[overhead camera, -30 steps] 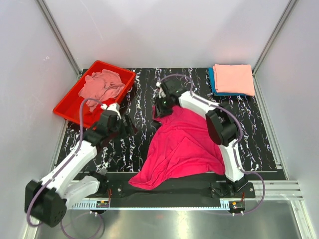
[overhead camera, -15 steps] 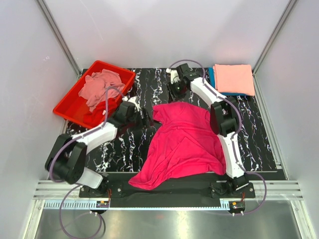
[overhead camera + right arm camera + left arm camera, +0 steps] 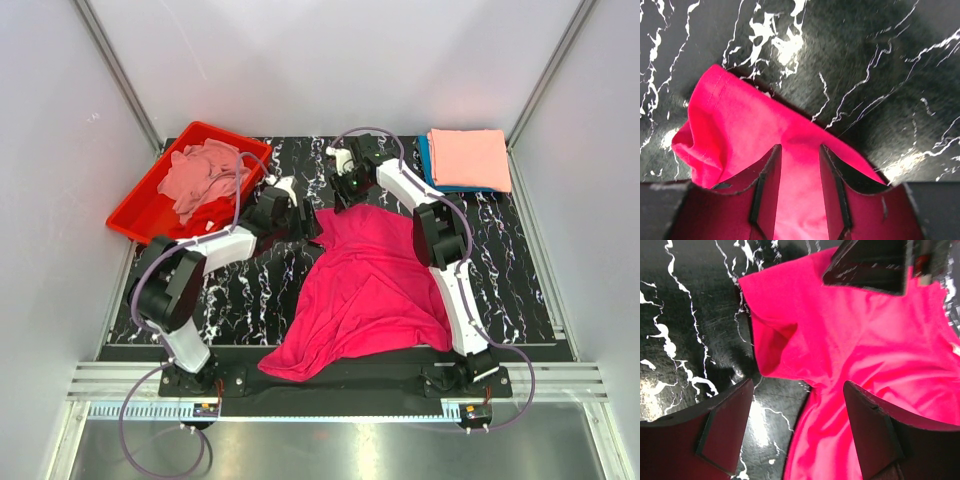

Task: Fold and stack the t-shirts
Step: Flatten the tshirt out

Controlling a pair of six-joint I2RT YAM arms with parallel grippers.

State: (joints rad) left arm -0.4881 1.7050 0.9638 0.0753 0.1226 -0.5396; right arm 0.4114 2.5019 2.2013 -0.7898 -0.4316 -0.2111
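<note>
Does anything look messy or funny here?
Yes. The hot pink t-shirt lies wrinkled and crooked across the middle of the table, its near corner bunched over the front edge. Dusty pink cloth sits in a crumpled heap in the red tray. The salmon t-shirt far right is folded neatly.

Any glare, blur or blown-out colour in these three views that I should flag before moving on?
Top external: even, diffuse light, sharp throughout, soft shadows only. Left wrist: white glare patches on the glossy table; the left fingers are dark and soft-edged close to the lens. Right wrist: more glare on the table; the hot pink t-shirt is so saturated its folds barely read.
</note>
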